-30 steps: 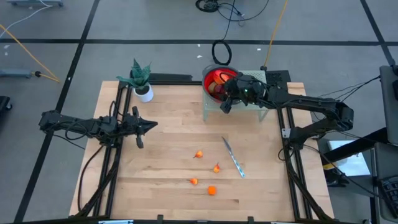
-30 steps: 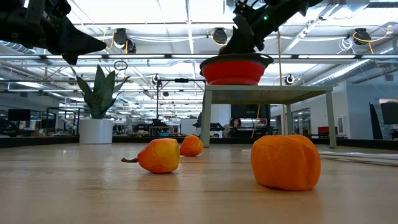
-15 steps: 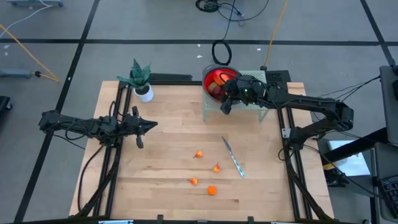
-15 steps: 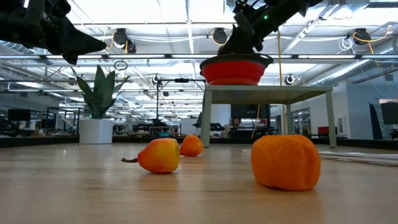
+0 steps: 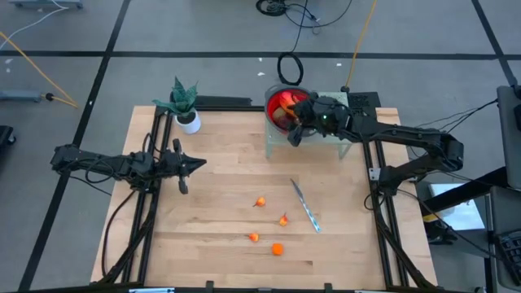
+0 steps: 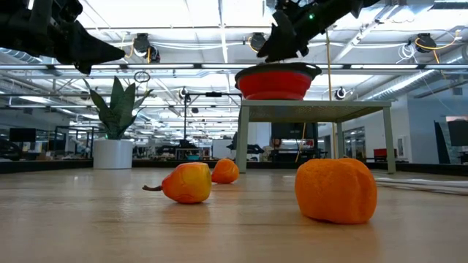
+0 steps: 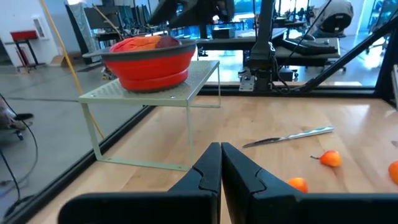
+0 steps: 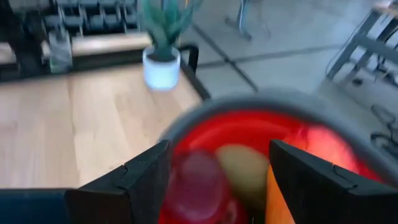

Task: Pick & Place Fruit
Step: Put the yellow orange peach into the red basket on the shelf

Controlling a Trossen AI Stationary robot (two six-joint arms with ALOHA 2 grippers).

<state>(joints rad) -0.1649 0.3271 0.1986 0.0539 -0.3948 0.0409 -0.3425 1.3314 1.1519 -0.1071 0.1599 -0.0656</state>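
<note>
Table (image 5: 212, 163): pale wood with plank seams. Bowl (image 6: 275, 81): red with a grey rim, on a pale green stand (image 6: 314, 109). In the bowl (image 8: 249, 130), 1 olive-yellow piece (image 8: 244, 168) and 1 dark red piece (image 8: 196, 180). On the table, 4 orange fruits (image 5: 278, 249); the nearest pear-shaped one (image 6: 187, 183) blends yellow into red-orange. Knife (image 5: 306, 205): silver-blue. Plant (image 5: 183, 99): green leaves, white pot. Both arms (image 5: 114, 163): black.

- High view: straight down over the whole table (image 5: 203, 171).
- Low view: level with the tabletop, fruit close.
- Left wrist view: faces the bowl (image 7: 148, 57) from afar.
- Right wrist view: close above it; all four share it.
</note>
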